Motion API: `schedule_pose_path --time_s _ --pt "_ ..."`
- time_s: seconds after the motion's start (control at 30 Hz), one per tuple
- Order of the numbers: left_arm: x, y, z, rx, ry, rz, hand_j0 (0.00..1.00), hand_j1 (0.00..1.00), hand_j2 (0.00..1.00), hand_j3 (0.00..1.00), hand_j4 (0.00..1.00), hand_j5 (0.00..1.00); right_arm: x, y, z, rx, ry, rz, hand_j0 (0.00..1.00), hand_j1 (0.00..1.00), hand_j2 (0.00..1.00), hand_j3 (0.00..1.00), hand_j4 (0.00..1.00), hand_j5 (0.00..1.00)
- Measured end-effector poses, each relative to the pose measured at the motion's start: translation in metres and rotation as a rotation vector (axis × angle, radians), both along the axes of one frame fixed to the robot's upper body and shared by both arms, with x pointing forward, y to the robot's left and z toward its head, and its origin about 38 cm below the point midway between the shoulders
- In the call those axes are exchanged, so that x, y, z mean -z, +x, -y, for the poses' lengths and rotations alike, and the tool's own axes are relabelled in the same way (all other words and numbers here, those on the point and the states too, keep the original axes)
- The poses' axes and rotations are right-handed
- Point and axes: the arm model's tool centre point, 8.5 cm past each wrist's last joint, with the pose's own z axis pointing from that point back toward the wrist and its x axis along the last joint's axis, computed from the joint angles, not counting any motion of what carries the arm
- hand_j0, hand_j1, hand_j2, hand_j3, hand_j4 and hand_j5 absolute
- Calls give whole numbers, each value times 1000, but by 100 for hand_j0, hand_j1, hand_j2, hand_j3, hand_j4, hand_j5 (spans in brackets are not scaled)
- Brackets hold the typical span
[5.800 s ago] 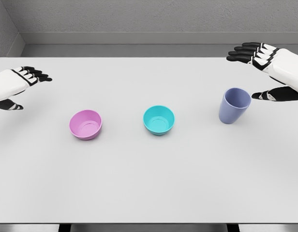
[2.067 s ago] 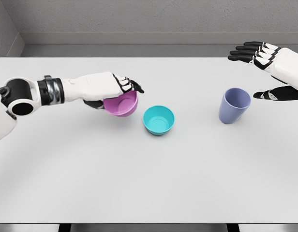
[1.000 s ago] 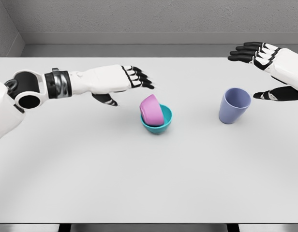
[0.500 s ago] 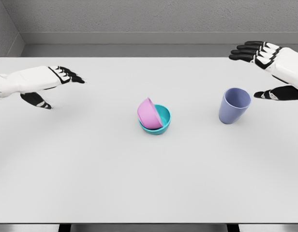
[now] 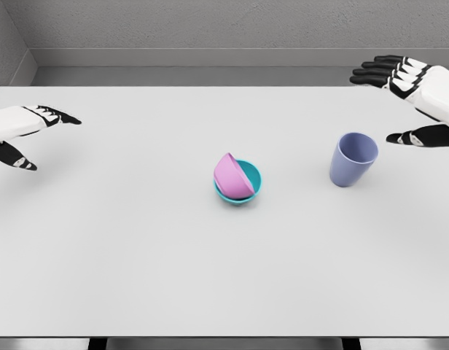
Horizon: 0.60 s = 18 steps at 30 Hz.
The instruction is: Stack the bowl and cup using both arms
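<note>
I see the pink bowl (image 5: 232,176) tilted inside the teal bowl (image 5: 243,187), well right of my empty, released left robot hand (image 5: 24,133). The cup (image 5: 353,159) stands just left of my right robot hand (image 5: 418,98), spread for grasping.

- Pink bowl (image 5: 232,176), teal bowl (image 5: 248,188), blue cup (image 5: 352,160): smooth, matt, plastic-looking.
- Table (image 5: 210,270): smooth, matt, pale grey.
- Wall (image 5: 210,25): rough, grainy grey.
- Left hand (image 5: 24,127), right hand (image 5: 418,91): smooth white shells with black fingers.
</note>
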Motion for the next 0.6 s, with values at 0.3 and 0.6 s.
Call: schedule_pose_path --time_s 0.3,0.6 --pt "2 1 2 2 -5 -3 100 100 100 100 100 100 -3 2 3 9 -76 -16 100 100 100 100 100 100" --pt "4 1 4 5 -6 -7 100 100 100 100 100 100 5 2 2 -6 -235 -89 100 100 100 100 100 100"
